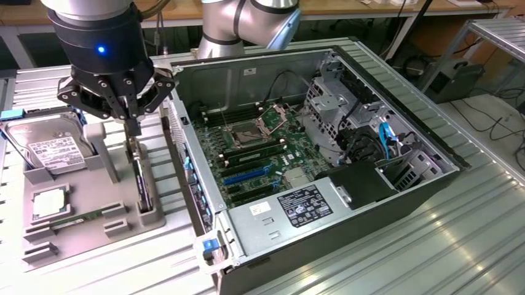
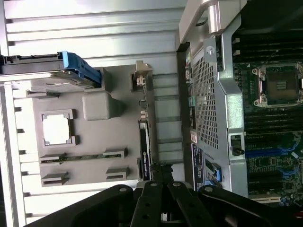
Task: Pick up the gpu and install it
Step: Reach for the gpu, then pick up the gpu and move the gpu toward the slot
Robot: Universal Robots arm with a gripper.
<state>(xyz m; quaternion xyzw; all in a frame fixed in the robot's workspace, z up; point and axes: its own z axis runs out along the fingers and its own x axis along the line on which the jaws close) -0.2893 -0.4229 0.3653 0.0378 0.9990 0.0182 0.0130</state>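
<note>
This is a robotics lab or workshop. A robot arm stands at a ribbed metal table that bears an open computer case, its circuit board bared, and a grey tray holding a hard drive and a graphics card. Wooden benches run behind, and cables trail on the floor.

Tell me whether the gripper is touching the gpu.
Cannot tell. The exterior view puts the gripper right at the top of the gpu, on edge in the grey tray; neither view shows contact or a gap plainly.
</note>
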